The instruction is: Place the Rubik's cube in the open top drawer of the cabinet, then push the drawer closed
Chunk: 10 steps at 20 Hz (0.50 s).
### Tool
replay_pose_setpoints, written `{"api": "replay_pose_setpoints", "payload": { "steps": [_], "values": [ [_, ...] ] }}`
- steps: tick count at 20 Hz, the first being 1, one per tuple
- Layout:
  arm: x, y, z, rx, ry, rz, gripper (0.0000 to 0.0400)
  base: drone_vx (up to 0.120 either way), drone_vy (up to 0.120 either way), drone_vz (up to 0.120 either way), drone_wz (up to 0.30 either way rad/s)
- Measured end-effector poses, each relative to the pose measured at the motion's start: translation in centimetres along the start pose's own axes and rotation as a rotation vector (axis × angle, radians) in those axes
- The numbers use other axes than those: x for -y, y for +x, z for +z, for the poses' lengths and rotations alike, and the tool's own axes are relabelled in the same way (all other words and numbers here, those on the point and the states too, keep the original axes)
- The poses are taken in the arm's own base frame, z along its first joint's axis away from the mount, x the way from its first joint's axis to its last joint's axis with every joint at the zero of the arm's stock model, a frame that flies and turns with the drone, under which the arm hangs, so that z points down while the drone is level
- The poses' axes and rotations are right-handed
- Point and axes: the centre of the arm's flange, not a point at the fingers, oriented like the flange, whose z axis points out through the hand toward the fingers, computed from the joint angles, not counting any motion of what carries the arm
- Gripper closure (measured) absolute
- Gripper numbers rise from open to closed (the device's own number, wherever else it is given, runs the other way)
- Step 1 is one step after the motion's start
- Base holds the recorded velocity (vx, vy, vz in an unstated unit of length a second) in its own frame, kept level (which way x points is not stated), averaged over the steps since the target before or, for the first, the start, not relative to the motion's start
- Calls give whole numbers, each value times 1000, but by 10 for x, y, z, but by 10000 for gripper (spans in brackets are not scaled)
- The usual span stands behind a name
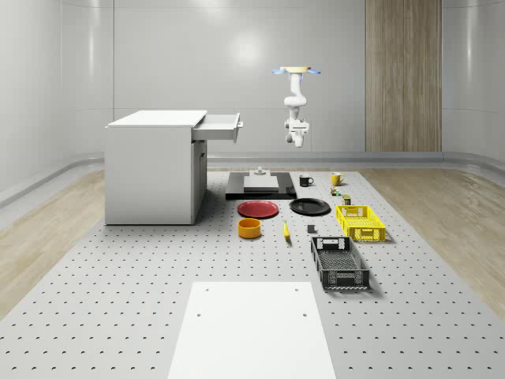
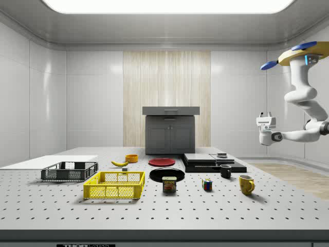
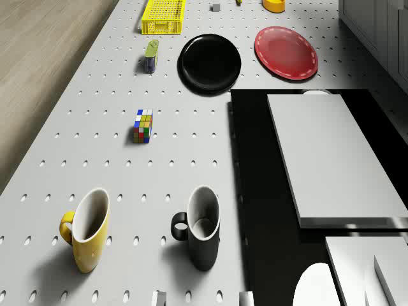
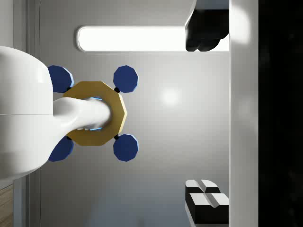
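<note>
The Rubik's cube lies on the perforated table between the mugs and a small can, far from the cabinet. The white cabinet stands at the whole-scene view's left with its top drawer pulled open. My drone hovers high just past the table's far end, beyond the mugs. The arm hangs below it, and the gripper is held in mid-air well above the table. In the wrist view the fingers stand wide apart and hold nothing; the gripper is open.
A yellow mug and a black mug stand in front of the drone beside a black platform carrying a white slab. Beyond lie a black plate, red plate, can, yellow basket, black basket and orange bowl.
</note>
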Motion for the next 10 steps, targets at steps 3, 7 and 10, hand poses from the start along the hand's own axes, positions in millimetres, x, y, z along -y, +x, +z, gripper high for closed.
{"api": "replay_pose_setpoints", "payload": {
  "steps": [3,7,10],
  "values": [
    [-2,-2,-23,-2,2,0,0,53,67,0,0],
    [-2,-2,-50,-4,4,0,0,120,120,0,0],
    [-1,-1,-66,-6,6,0,0,120,120,0,0]
  ]
}}
